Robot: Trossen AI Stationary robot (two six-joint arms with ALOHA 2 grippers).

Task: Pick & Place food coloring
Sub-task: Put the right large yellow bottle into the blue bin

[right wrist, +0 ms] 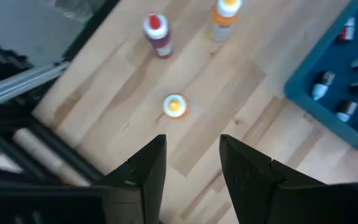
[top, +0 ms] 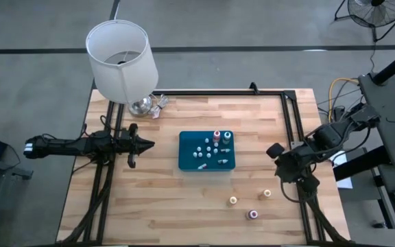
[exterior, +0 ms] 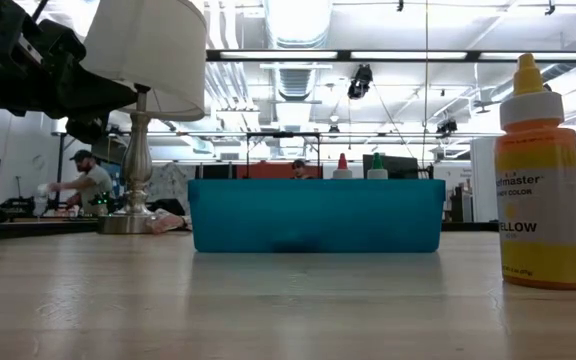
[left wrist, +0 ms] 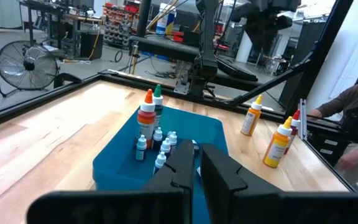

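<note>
Food coloring bottles [top: 251, 200] near table's front-right edge — right fingers [right wrist: 191, 163] spread above; left fingers [left wrist: 194, 168] pressed together.

Bench [top: 184, 199]: pale wood planks, smooth satin finish. Tray [top: 187, 161]: blue plastic, matt. Food coloring [exterior: 541, 180]: glossy plastic bottle, printed label. Lamp [top: 121, 58]: white cloth shade, polished metal base.

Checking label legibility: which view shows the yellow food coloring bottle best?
The low view: the yellow plastic food coloring bottle stands close, its label readable. The high view shows only a cap; the left wrist view shows it far off; the right wrist view from above.
</note>
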